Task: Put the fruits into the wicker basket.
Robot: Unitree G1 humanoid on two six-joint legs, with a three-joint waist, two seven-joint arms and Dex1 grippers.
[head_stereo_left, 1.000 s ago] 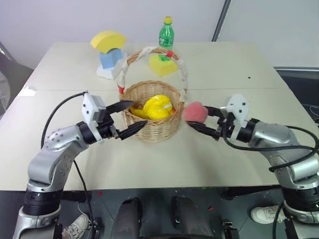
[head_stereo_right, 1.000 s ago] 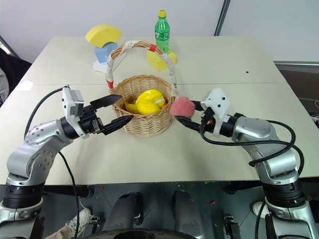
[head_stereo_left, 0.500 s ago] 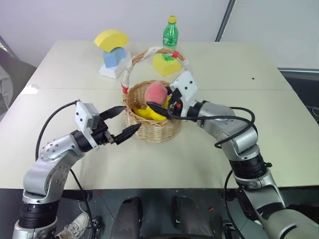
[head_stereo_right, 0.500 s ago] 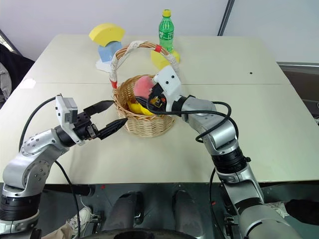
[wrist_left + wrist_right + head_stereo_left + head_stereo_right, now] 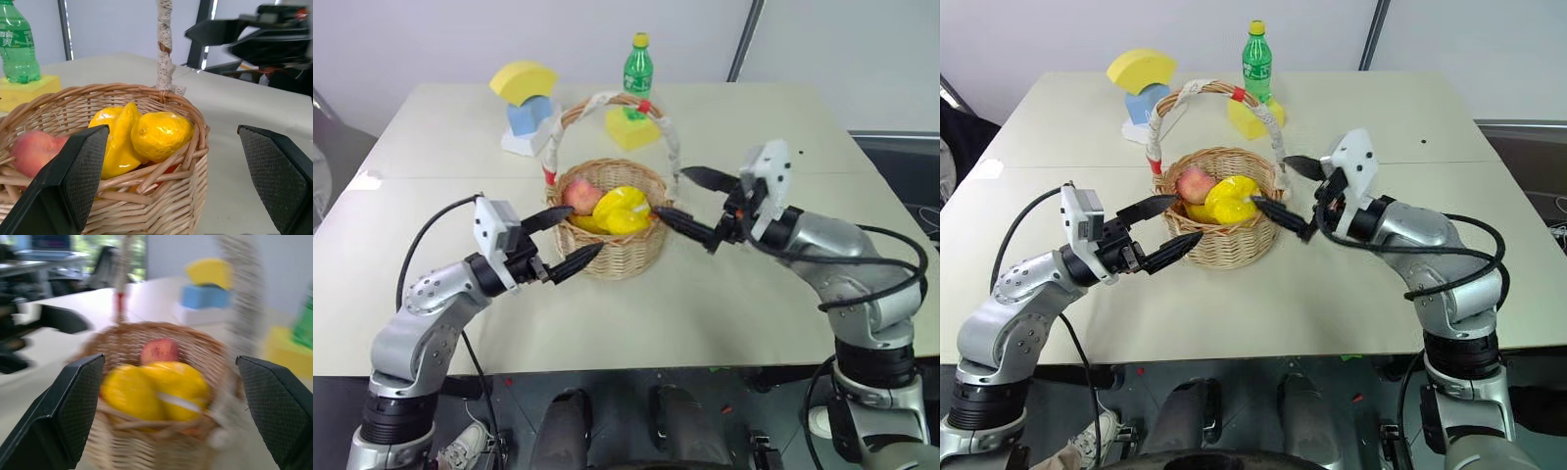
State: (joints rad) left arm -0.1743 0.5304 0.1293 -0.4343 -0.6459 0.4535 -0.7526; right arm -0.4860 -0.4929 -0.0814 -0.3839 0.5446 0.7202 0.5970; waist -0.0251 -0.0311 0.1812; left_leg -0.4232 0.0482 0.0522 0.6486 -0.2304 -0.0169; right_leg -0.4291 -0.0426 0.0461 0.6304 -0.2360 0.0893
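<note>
The wicker basket [image 5: 628, 253] stands mid-table, its white-wrapped handle [image 5: 668, 132] arching over it. Inside lie the pink-red peach [image 5: 581, 194] on the left and a yellow lemon [image 5: 626, 209] against other yellow fruit. In the left wrist view the lemon [image 5: 161, 134] and the peach [image 5: 34, 152] sit below the rim. My left gripper [image 5: 585, 228] is open at the basket's left side, holding nothing. At the right rim my right gripper [image 5: 670, 191] is open and empty, one finger above the rim and one at it. The right wrist view looks down on the peach [image 5: 159, 350].
Behind the basket stand a green bottle [image 5: 638, 67] and a yellow foam cube [image 5: 631, 127]. A yellow foam arch [image 5: 526, 78] rests on a blue block [image 5: 529, 116] at the back left. Bare table lies in front and to the right.
My right gripper carried the peach from the basket's right over the basket, opened, and drew back to the right rim. The peach now lies in the basket. The left gripper stayed put.
</note>
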